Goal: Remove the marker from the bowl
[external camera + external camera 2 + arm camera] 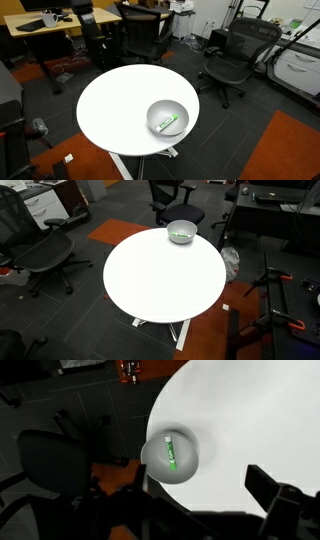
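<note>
A: Where does the job stand?

B: At the very start, I'd judge. The white round table (110, 110) carries only the grey bowl (160, 111), which sits close to its edge in both exterior views, and the arm shows in only the first of them.

A: And the claw?

B: The gripper (200, 510) appears in the wrist view, as dark shapes along the bottom, high above the bowl (190, 465). One finger (275, 495) is plain, the other side is harder to pick out, and the jaws are apart.

A: The marker?

B: The marker (171, 452) lies flat inside the bowl, off-centre, green with a white end. The next move calls for coming down over it with the jaws set across its length, mindful of the bowl's sloping wall.

A: Any writing?

B: None readable; the marker (168, 124) is too small for any label to be made out
</note>
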`<state>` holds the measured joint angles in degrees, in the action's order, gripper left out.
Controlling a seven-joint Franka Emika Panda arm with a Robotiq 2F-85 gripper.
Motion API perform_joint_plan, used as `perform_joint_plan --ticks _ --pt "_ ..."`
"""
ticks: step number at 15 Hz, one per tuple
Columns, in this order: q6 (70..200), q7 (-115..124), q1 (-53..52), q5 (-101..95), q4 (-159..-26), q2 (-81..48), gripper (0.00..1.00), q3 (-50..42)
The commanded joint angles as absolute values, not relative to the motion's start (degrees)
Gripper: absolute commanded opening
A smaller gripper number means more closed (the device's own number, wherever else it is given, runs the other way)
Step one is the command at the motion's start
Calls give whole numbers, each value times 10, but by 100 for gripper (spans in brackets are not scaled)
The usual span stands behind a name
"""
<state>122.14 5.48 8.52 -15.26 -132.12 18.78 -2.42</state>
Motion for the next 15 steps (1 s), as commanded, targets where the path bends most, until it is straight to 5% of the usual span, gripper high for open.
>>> perform_joint_plan --ticks 1,15 --pt "1222 20 84 -150 -1236 69 100 -46" --pt "1349 -144 115 -1 -1128 -180 100 -61"
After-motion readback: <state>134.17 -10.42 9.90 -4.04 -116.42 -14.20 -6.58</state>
